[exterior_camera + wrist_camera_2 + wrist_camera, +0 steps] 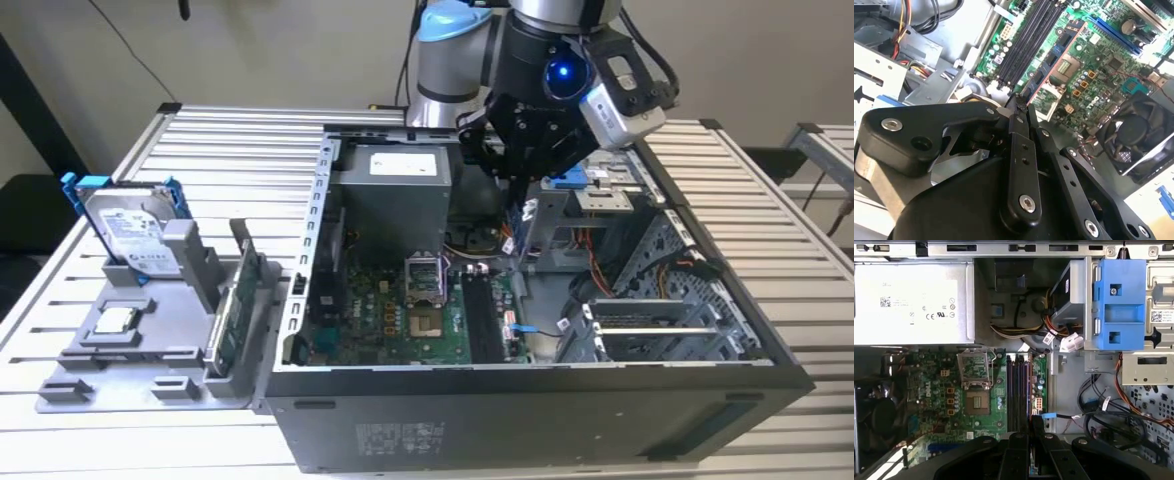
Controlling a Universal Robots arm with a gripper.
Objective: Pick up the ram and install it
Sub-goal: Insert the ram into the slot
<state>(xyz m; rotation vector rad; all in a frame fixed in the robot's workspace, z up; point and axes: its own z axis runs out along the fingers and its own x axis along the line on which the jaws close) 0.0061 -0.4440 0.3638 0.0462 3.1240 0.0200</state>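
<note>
Slatted metal bench (pixel 761 210), exterior view, L to R. At the exterior view's left you have a grey holder tray (pixel 80 385) w/ a silver HDD (pixel 131 225) in a blue bracket, a square chip (pixel 118 320) and a green board (pixel 240 300) standing on edge. Centre: PC case (pixel 534 415), open side up, w/ grey PSU (pixel 394 190) at the back and green mobo (pixel 400 310) on the floor; black memory slots (pixel 481 310) run beside the CPU socket (pixel 430 275). Your claw (pixel 511 172) hangs over the case interior, just beside the drive cage (pixel 601 205) w/ its blue tab, fingers pinched narrow on the ram (pixel 511 220). The ram hangs upright and edge-on below the fingertips, near the slots, not seated in one.
</note>
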